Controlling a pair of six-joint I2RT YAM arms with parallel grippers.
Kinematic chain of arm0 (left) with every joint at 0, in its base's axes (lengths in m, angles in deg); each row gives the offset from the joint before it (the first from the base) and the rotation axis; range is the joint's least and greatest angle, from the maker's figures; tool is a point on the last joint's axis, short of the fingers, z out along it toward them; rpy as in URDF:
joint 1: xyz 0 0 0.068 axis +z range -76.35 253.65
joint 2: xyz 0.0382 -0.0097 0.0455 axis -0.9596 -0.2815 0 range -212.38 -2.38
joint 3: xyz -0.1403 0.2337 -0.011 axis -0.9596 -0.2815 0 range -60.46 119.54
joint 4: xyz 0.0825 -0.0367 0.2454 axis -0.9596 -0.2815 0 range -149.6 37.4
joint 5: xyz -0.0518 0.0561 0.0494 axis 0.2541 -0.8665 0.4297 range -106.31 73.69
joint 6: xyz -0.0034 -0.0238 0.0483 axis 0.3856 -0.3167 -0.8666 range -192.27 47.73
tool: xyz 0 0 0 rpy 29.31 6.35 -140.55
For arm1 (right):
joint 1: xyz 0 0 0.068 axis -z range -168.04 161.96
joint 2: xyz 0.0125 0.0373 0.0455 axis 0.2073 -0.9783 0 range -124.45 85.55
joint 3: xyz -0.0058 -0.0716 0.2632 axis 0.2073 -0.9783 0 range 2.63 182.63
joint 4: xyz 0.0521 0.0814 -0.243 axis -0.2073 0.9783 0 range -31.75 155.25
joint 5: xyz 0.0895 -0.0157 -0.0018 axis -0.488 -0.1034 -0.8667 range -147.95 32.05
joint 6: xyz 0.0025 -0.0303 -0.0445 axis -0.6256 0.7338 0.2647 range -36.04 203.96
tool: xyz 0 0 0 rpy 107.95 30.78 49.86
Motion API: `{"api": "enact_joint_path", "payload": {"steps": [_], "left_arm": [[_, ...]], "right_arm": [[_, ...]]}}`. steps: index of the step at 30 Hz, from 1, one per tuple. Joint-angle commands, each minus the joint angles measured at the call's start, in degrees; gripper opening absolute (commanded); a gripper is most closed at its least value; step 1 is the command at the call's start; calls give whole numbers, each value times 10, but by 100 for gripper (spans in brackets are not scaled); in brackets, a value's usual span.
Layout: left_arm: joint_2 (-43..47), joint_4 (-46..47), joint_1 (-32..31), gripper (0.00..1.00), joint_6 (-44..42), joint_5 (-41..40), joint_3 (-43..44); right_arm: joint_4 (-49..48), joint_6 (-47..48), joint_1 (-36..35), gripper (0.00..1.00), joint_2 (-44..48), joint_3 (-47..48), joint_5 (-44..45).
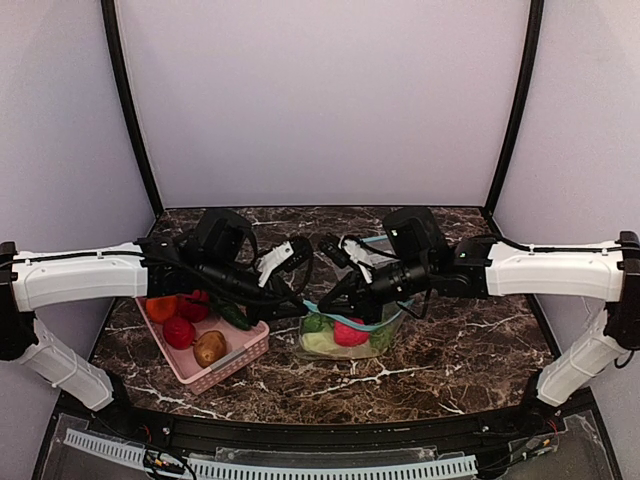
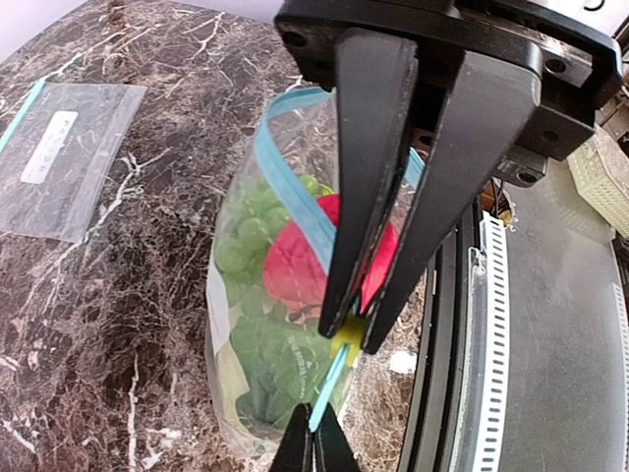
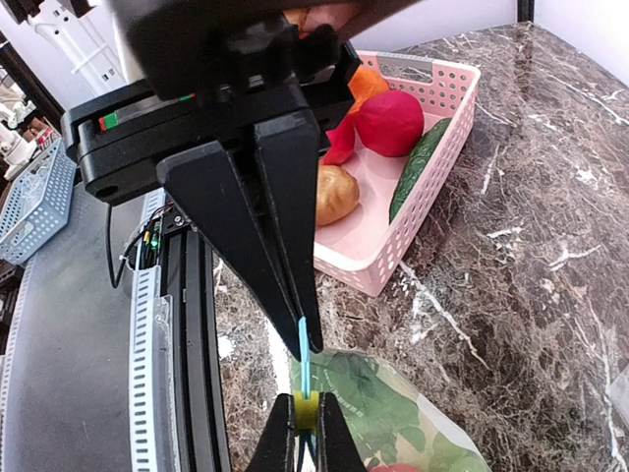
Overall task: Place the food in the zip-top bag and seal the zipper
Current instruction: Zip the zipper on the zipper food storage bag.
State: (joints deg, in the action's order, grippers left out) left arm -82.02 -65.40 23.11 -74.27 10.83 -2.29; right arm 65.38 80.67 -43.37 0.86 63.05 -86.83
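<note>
The clear zip-top bag (image 1: pixel 352 345) lies at mid-table with the food inside: a red piece (image 2: pixel 290 261), leafy lettuce (image 2: pixel 265 369) and pale green pieces (image 2: pixel 246 236). Its teal zipper (image 2: pixel 290 187) bows apart in a loop over the food, so the mouth gapes. My left gripper (image 2: pixel 314 447) is shut on the zipper's near end. My right gripper (image 3: pixel 305 433) is shut on the yellow slider (image 3: pixel 306 411), a short way along the strip. The two grippers face each other, fingertips almost touching, over the bag's left corner (image 1: pixel 312 303).
A pink basket (image 1: pixel 236 364) left of the bag holds a potato (image 3: pixel 334 193), a red ball (image 3: pixel 393 123), a cucumber (image 3: pixel 418 169) and an orange piece. A second clear bag (image 2: pixel 69 157) lies flat farther back. The table's black front rail (image 2: pixel 447 324) runs close by.
</note>
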Motion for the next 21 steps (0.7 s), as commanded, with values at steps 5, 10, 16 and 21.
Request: {"api": "enact_joint_path", "payload": {"steps": [5,10,16,21], "left_arm": [[21,-2,32,1,17,-30,-1],[19,0,44,1,35,-34,-1],[17,-2,53,1,44,-60,0],[13,-7,58,1,48,-76,3]], "right_arm": [[28,6,4,0,31,-16,40],[31,3,4,0,38,-21,60],[35,0,4,0,40,-23,79],[36,-3,4,0,40,-23,90]]}}
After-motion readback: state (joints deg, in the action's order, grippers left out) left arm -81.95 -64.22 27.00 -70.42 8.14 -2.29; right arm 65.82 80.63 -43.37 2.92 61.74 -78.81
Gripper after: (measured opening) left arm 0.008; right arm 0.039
